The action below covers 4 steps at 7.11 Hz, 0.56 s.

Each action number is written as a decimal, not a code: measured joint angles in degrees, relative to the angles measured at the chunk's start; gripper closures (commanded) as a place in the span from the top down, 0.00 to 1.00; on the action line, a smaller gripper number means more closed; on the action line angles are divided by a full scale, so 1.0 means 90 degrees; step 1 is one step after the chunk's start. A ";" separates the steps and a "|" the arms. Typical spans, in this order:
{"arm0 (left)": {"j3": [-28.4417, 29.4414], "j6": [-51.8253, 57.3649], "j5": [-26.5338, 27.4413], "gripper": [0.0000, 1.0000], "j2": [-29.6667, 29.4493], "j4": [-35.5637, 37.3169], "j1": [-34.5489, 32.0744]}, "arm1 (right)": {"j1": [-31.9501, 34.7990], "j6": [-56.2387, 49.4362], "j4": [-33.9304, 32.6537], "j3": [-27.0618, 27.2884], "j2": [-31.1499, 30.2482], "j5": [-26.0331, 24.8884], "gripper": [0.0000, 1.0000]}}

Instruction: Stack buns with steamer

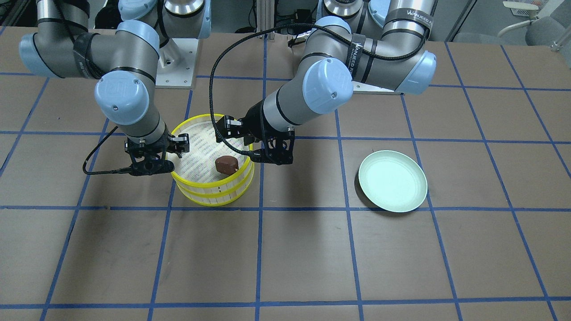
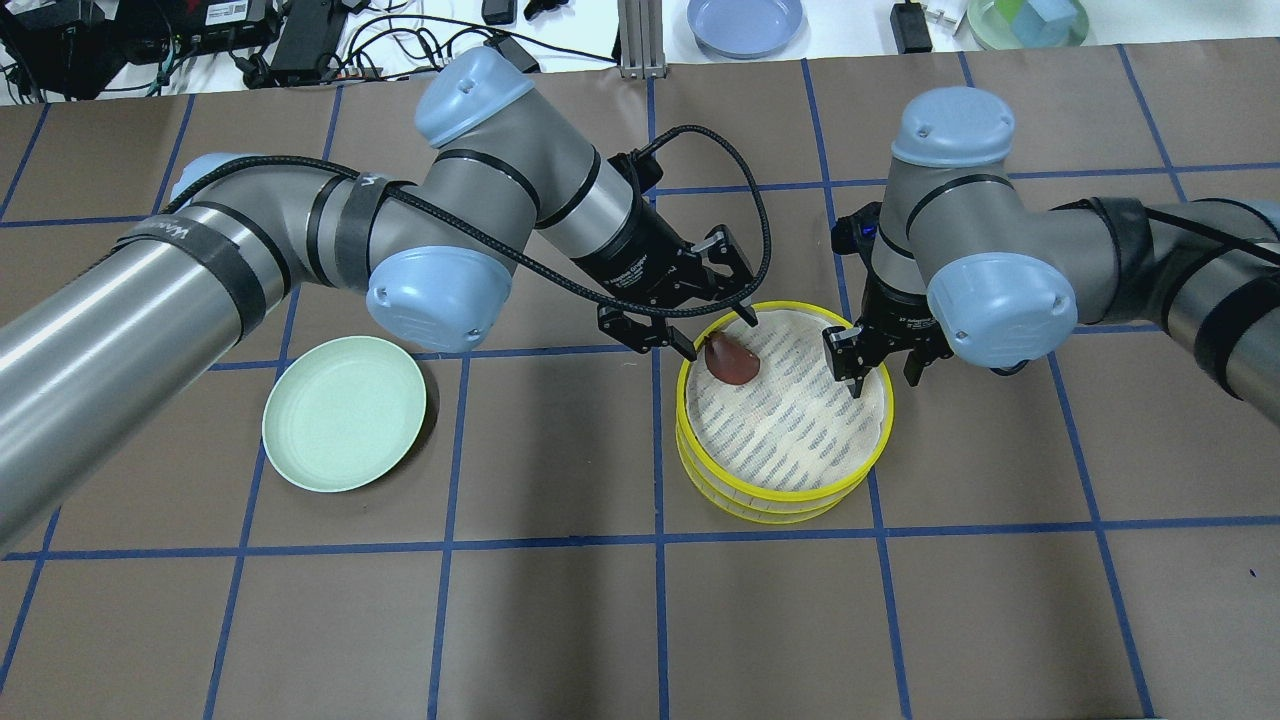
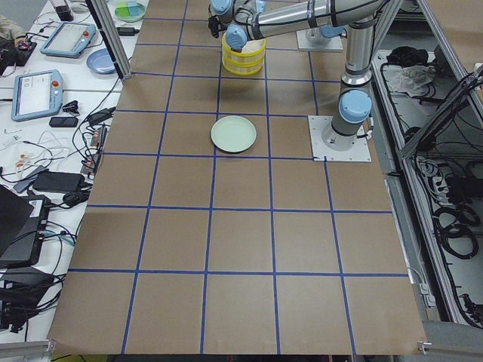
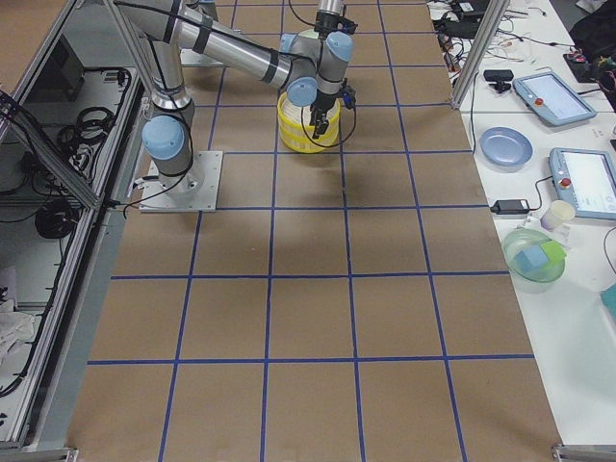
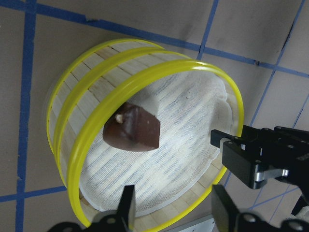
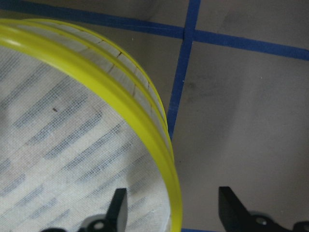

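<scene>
Two yellow-rimmed steamer trays [image 2: 780, 490] stand stacked near the table's middle. The dark reddish-brown bun [image 2: 730, 358] lies on the cloth floor of the top tray, near its rim; it also shows in the front view [image 1: 226, 165] and the left wrist view [image 5: 133, 133]. The cream-white bun is hidden. My left gripper [image 2: 720, 335] is open and empty just above the brown bun. My right gripper [image 2: 885, 378] is open, its fingers astride the top tray's rim [image 6: 159, 140] on the opposite side, not touching it.
A plain mint-green plate [image 2: 343, 412] sits empty on the table on my left side, about two tiles from the steamer. A blue plate [image 2: 745, 22] and cables lie on the bench beyond the table's far edge.
</scene>
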 measured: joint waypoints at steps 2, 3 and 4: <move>0.0289 0.0149 0.0817 1.00 0.0228 -0.0156 0.0227 | 0.0000 0.0161 0.0072 -0.0306 -0.0058 0.0031 1.00; 0.0477 0.0395 0.1334 1.00 0.0346 -0.0427 0.0345 | 0.0000 0.0227 0.0281 -0.0714 -0.0119 0.0043 1.00; 0.0675 0.0776 0.2034 1.00 0.0502 -0.0864 0.0464 | 0.0002 0.0395 0.0576 -0.1164 -0.0223 0.0064 1.00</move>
